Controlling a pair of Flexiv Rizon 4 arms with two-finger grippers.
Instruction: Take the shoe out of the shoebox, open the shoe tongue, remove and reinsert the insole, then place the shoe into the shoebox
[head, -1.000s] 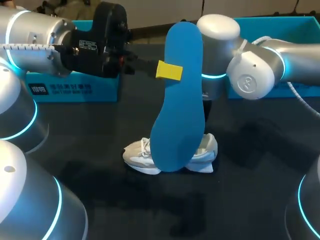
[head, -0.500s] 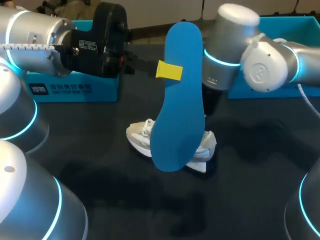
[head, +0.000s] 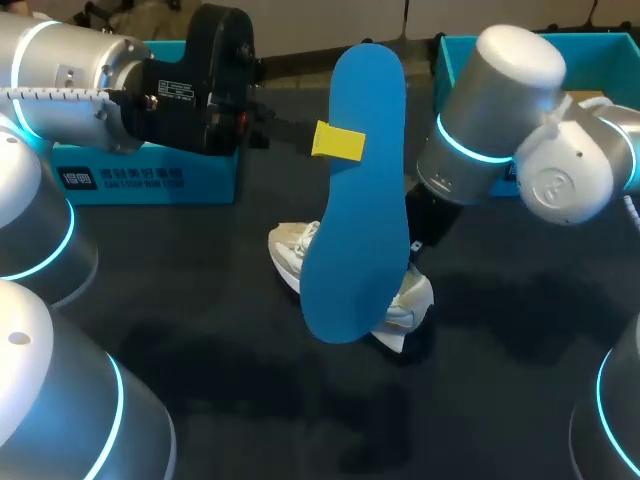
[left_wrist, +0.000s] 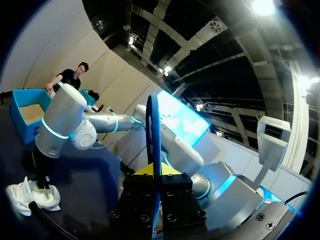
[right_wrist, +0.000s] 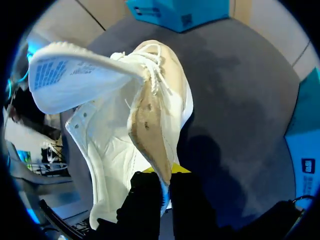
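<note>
Shoe (head: 288, 255) first: it sits mid-surface, half hidden behind the insole, and it is what has shifted in the last second.

My right arm (head: 500, 110) has swung out to the right and nearer me. My left arm (head: 90, 85) has not budged; it reaches in from the far left in front of the blue box (head: 140, 180).

The blue insole (head: 360, 200) stands upright on edge just as before, above and in front of the shoe. The left jaws are closed on it partway down, one yellow tip flat against its face.

The shoe has been dragged round with the right arm. It lay broadside a second ago; now its toe points far-left, and it looks tipped rather than flat on the dark surface (head: 200, 400). The right jaws are clamped on the heel rim, one finger inside and one outside. The tongue (right_wrist: 75, 75) is folded up, leaving the mouth open.

My reading: the shoe is being lined up for the insole to go back in.
</note>
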